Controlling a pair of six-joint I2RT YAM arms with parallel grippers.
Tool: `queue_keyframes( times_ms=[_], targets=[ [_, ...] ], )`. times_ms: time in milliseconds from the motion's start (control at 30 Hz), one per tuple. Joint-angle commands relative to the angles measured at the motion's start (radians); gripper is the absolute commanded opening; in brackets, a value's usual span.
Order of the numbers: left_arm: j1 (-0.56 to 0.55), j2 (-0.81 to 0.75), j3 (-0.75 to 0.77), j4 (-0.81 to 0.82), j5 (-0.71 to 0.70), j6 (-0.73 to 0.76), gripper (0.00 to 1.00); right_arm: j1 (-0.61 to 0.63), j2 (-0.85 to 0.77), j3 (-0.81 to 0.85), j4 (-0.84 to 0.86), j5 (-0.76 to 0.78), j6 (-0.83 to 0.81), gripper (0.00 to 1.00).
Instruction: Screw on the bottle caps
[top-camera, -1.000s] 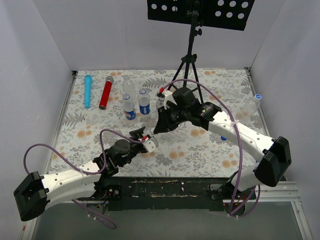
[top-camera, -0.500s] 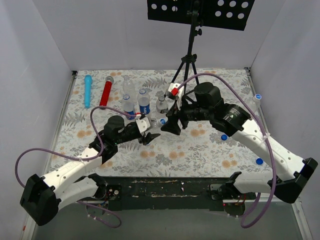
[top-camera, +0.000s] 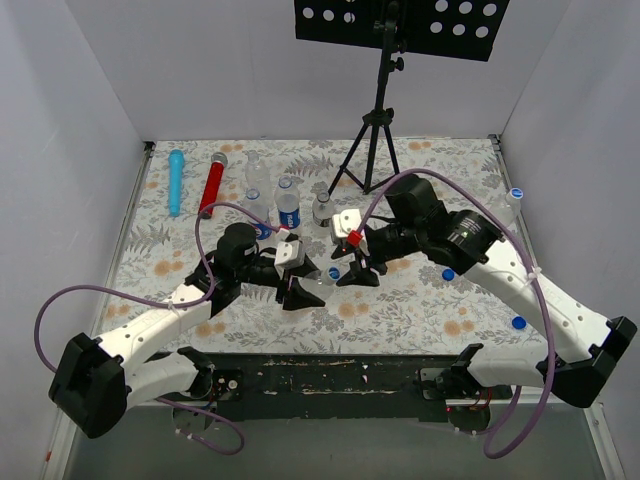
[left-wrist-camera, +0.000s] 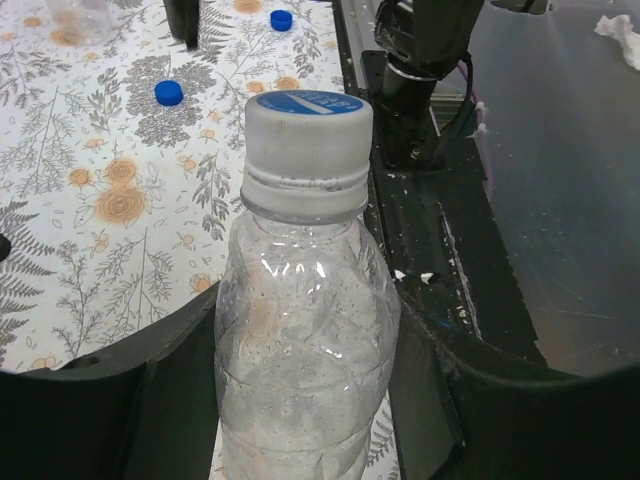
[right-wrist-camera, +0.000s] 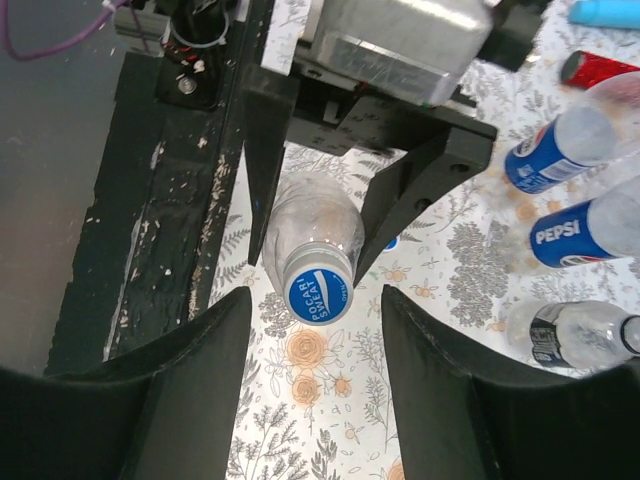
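My left gripper (top-camera: 300, 292) (left-wrist-camera: 305, 345) is shut on a clear plastic bottle (left-wrist-camera: 305, 330) (top-camera: 318, 284), tilted toward the right arm. A bottle cap (left-wrist-camera: 308, 125) (right-wrist-camera: 318, 295), blue on top and marked with lettering that starts "POWE", sits on its neck. My right gripper (top-camera: 352, 272) (right-wrist-camera: 315, 300) faces the cap end-on. Its jaws stand open on either side of the cap, with a gap on each side. Loose blue caps (left-wrist-camera: 169, 92) (left-wrist-camera: 282, 19) (top-camera: 448, 274) (top-camera: 517, 323) lie on the floral table cover (top-camera: 400, 300).
Several bottles (top-camera: 288, 203) (top-camera: 322, 208) (top-camera: 257, 172) stand behind the grippers, two with Pepsi labels (right-wrist-camera: 545, 160) (right-wrist-camera: 580, 235). A blue cylinder (top-camera: 176, 180) and a red cylinder (top-camera: 211, 185) lie at the back left. A tripod (top-camera: 375, 130) stands at the back. The black front rail (top-camera: 330, 375) runs along the near edge.
Both grippers have come toward the table's near middle. The right gripper went from shut to open and now sits around the cap on the bottle that the left gripper holds.
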Motion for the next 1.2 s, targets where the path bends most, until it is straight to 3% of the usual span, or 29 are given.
queue_keyframes(
  times_ms=[0,267,600,733,900,1033,1167],
  targets=[
    [0.01,0.0,0.04,0.006,0.084,-0.022,0.07,0.005,0.031,0.038,-0.065,-0.077,-0.101,0.6],
    [0.015,0.006,0.041,0.014,0.107,-0.031,0.06,0.01,0.071,0.044,-0.079,-0.101,-0.119,0.51],
    [0.018,-0.013,0.029,0.024,-0.016,-0.009,0.02,0.023,0.117,0.038,-0.064,-0.155,-0.05,0.14],
    [0.018,-0.058,0.0,0.069,-0.227,0.003,0.02,0.025,0.123,-0.008,0.048,-0.074,0.138,0.01],
    [-0.005,-0.158,-0.077,0.175,-0.597,0.042,0.01,0.025,0.16,-0.048,0.204,0.092,0.529,0.01],
    [-0.104,-0.216,-0.131,0.225,-0.905,0.145,0.0,0.025,0.191,-0.055,0.249,0.176,0.81,0.01],
    [-0.25,-0.212,-0.171,0.277,-1.183,0.274,0.0,0.025,0.188,-0.084,0.312,0.236,0.957,0.01]
  ],
)
